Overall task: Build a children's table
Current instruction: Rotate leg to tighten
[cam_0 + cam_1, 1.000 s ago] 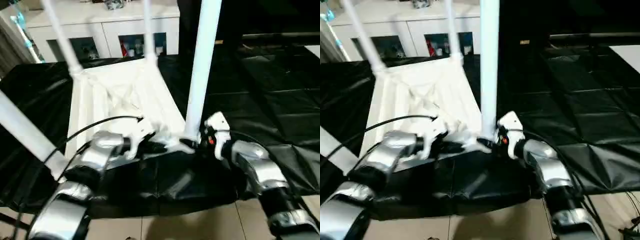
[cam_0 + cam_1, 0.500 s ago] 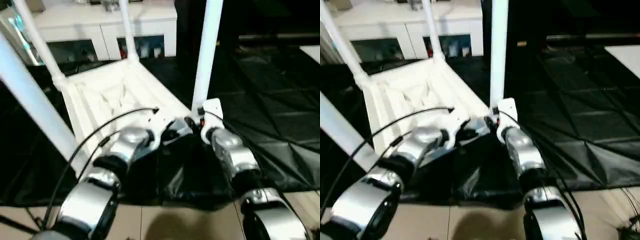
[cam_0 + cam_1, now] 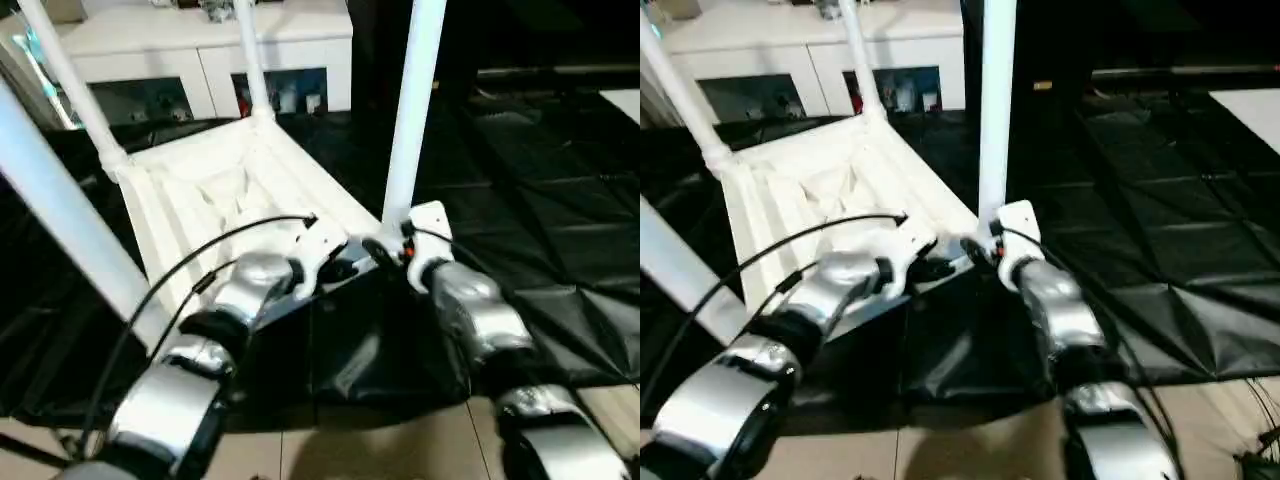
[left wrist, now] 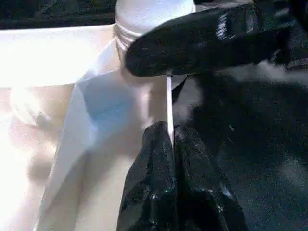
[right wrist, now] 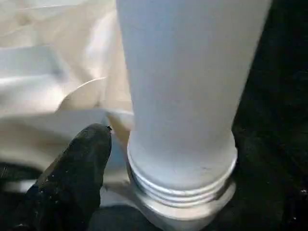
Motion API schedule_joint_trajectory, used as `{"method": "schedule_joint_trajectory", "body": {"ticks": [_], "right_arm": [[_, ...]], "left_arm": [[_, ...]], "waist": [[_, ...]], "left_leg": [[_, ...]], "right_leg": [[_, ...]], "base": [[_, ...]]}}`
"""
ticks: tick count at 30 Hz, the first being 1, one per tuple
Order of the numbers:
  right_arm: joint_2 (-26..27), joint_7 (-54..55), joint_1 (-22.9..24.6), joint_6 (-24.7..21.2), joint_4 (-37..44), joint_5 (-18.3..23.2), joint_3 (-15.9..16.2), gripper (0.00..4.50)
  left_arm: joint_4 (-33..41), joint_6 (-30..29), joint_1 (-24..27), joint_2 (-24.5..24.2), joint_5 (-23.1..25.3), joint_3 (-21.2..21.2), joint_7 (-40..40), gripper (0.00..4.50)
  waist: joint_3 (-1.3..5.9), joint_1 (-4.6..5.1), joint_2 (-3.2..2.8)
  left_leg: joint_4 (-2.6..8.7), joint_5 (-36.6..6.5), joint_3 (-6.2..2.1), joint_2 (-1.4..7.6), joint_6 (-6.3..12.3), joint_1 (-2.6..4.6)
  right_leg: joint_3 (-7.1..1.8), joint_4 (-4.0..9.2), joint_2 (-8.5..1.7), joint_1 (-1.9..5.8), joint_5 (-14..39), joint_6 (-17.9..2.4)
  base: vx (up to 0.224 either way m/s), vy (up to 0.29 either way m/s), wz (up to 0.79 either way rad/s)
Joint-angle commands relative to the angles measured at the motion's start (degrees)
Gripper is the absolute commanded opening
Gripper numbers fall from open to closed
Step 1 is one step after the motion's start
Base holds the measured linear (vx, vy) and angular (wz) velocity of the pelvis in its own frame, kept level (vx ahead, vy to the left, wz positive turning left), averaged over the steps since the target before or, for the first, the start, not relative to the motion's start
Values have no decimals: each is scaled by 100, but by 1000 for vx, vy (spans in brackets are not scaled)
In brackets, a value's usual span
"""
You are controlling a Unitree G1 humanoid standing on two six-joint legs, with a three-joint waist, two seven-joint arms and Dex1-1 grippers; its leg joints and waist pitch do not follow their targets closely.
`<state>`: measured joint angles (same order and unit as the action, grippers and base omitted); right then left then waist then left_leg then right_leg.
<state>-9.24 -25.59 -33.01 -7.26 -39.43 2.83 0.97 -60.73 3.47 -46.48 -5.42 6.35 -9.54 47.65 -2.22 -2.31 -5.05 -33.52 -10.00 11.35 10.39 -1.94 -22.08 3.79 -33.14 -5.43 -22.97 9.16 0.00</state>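
Right wrist view puts you right at the joint: the near-right leg (image 5: pixel 187 82) stands upright in its corner socket (image 5: pixel 183 211), thread rings visible just above the collar, so to my eye it is not fully seated. The table top (image 3: pixel 215 190) lies upside down on the black-covered work table (image 3: pixel 560 230), its near edge close to that table's front edge, with legs rising from the corners. Your right gripper (image 3: pixel 385 255) sits at the base of that leg, jaws looking spread with one black finger (image 5: pixel 72 168) beside the tube and not pressing it, though I can't tell for certain how wide they stand. Your left gripper (image 4: pixel 171 159) has its fingers pinched tight together on the thin rim (image 4: pixel 169 103) of the top, next to that socket. Keep that left pinch firm so the top can't spin, square the right jaws around the tube low down, then close and turn in short, even twists. Watch for tilt; a crooked leg will bind the thread.
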Motion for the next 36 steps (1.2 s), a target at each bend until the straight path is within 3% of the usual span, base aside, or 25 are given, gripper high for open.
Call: {"method": "schedule_joint_trajectory", "body": {"ticks": [1,6,8,12,24,36], "right_arm": [[-21,-386,25,81,235,99,182,393],[-608,-1533,412,107,812,188,420,393],[-834,-2091,594,15,1146,379,474,393],[-1094,-2811,819,-275,1560,578,649,393],[-1216,-2993,871,-343,1630,502,769,393],[-1267,-3005,902,-358,1630,479,769,293]], "left_arm": [[99,346,199,-18,-146,-90,443,0],[670,472,607,-396,-306,-294,1665,0],[970,385,788,-566,-434,-331,2133,0],[1239,330,960,-733,-553,-280,2413,0],[1560,124,1097,-860,-638,-218,2524,0],[1686,8,1131,-864,-658,-230,2499,0]], "waist": [[365,-44,142],[358,-152,126],[351,-167,133],[355,-197,145],[373,-246,151],[371,-247,148]], "left_leg": [[363,-1229,-120,240,610,60],[364,-1265,-99,288,597,112],[386,-1329,-107,300,571,89],[393,-1355,-110,312,521,106],[363,-1080,-100,294,520,98],[355,-1093,-99,287,517,99]], "right_leg": [[-164,378,-329,296,1350,-1316],[-185,382,-328,245,1566,-1318],[-190,367,-329,256,1574,-1308],[-200,349,-320,237,1488,-1313],[-205,323,-324,229,1341,-1309],[-202,327,-319,235,1360,-1300]], "base": [[0,0,0],[0,0,0],[0,0,0],[0,0,0],[0,0,0],[0,0,0]]}}
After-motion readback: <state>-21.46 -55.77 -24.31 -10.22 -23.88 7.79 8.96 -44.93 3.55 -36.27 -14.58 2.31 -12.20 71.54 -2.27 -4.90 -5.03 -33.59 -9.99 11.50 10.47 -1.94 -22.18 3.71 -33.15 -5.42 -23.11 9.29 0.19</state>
